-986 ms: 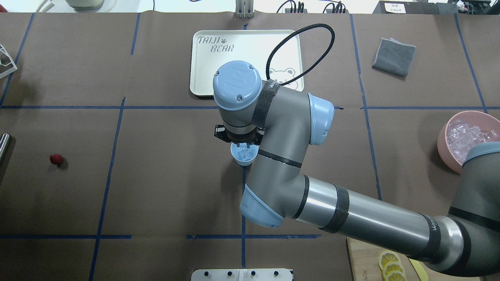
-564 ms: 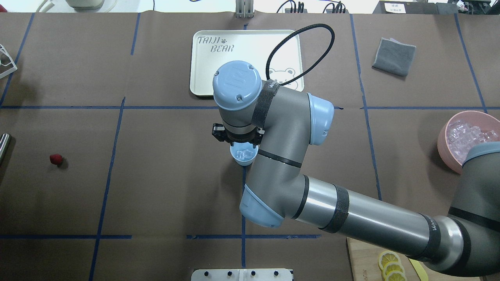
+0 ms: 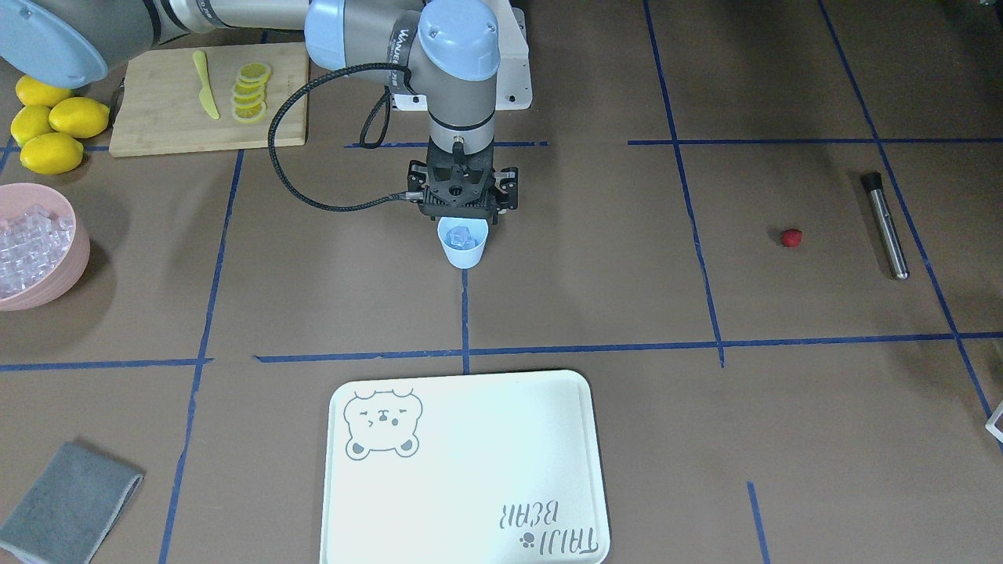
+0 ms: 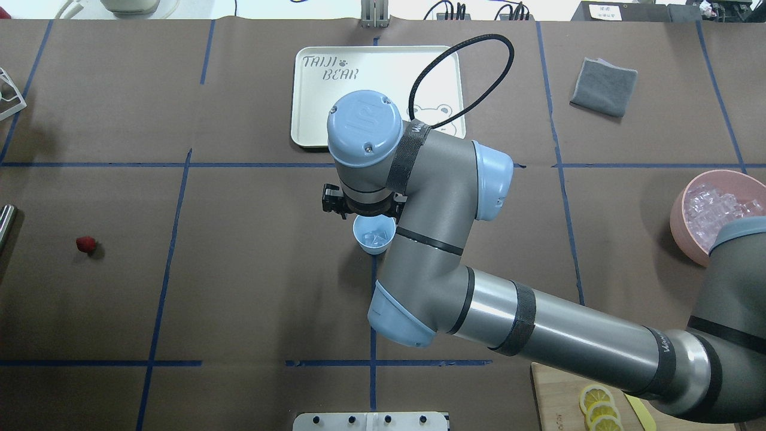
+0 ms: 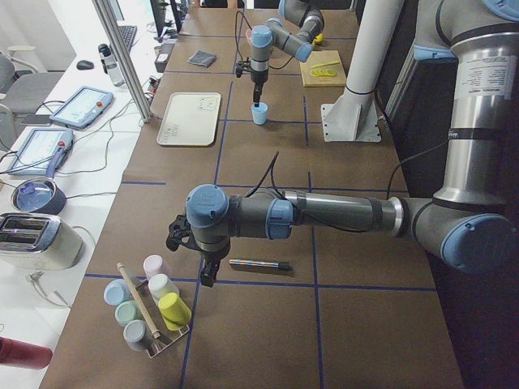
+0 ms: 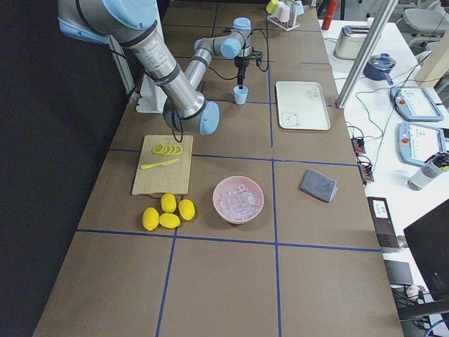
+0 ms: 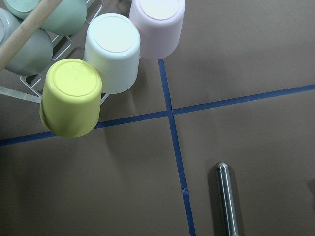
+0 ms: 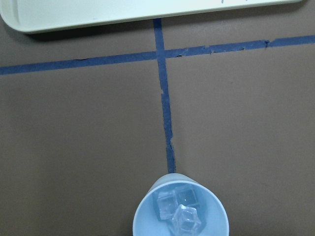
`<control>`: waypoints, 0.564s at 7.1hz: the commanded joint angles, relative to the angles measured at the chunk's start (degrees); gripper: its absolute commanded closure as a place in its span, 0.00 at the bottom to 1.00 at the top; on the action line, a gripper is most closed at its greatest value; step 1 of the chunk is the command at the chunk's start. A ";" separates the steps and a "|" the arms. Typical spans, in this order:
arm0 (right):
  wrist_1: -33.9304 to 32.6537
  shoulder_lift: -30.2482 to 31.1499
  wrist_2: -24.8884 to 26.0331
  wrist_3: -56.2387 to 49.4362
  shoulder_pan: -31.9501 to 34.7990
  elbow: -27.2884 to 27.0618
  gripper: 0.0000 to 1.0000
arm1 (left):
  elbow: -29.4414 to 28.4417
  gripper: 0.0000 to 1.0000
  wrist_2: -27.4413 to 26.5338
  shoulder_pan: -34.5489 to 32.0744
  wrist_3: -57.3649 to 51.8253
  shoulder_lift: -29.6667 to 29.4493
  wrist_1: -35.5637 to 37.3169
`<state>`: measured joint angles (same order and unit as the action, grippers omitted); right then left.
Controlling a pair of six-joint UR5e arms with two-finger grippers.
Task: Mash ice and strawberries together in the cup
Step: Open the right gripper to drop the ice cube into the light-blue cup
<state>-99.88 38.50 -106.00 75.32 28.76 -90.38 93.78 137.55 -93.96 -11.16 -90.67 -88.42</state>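
Observation:
The light-blue cup [image 4: 374,234] stands upright at the table's middle on a blue tape line. A few clear ice cubes [image 8: 178,210] lie in it. My right gripper [image 3: 464,216] hangs straight down just above the cup's far rim, looks open, and holds nothing. One small red strawberry [image 4: 85,243] lies alone far off at the table's left, also seen in the front view [image 3: 791,237]. My left gripper [image 5: 208,274] shows only in the left side view, over the table near a cup rack; I cannot tell whether it is open or shut.
A pink bowl [image 4: 679,209] of ice sits at the right edge. A white tray [image 4: 317,120] lies beyond the cup and a grey cloth [image 4: 603,85] at the far right. A metal rod [image 3: 885,227] lies near the strawberry. Stacked cups [image 7: 113,49] stand by the left wrist, and lemons [image 3: 47,129] beside a cutting board [image 3: 157,117].
My right gripper has lifted off the cup's mouth and drawn slightly toward the tray. The whole rim and the ice inside now show. The strawberry has not moved.

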 commanded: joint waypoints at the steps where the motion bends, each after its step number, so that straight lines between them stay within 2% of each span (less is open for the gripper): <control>1: 0.47 0.00 -0.26 -0.09 1.55 -1.28 0.01 | 0.61 0.00 -0.35 0.52 0.35 -0.21 0.00; 2: 0.04 0.09 -1.13 -0.35 3.48 -2.94 0.01 | 2.01 0.00 -0.35 2.36 2.53 -0.30 -0.17; 4: -0.49 2.10 -6.91 -1.75 10.06 -6.98 0.01 | 10.68 0.00 -0.35 7.88 15.31 1.71 -0.43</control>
<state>-99.99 39.26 -109.51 74.49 34.83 -94.79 99.59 137.21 -89.24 -3.05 -90.23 -88.64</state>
